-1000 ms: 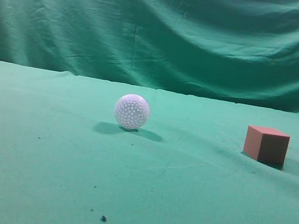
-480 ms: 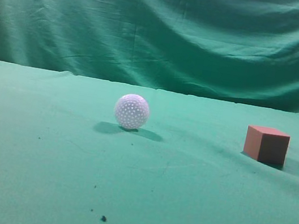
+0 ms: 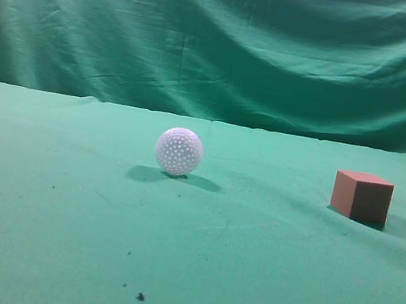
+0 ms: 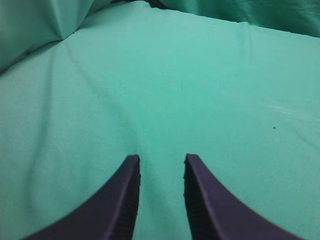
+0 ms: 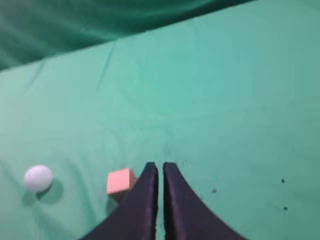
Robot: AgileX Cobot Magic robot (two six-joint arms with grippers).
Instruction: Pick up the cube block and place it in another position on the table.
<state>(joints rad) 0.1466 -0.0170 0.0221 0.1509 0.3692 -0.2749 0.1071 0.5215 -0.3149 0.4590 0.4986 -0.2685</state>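
Observation:
The cube block [image 3: 361, 196] is a pink-red cube resting on the green cloth at the right of the exterior view. In the right wrist view the cube [image 5: 120, 181] lies just left of my right gripper [image 5: 160, 165], which is shut and empty, high above the cloth. My left gripper [image 4: 161, 160] is open and empty over bare green cloth; the cube is out of the left wrist view. Neither arm shows in the exterior view.
A white dimpled ball [image 3: 179, 151] sits on the cloth left of the cube; it also shows in the right wrist view [image 5: 38, 177]. A green cloth backdrop [image 3: 221, 46] hangs behind the table. Small dark specks [image 3: 140, 296] dot the cloth.

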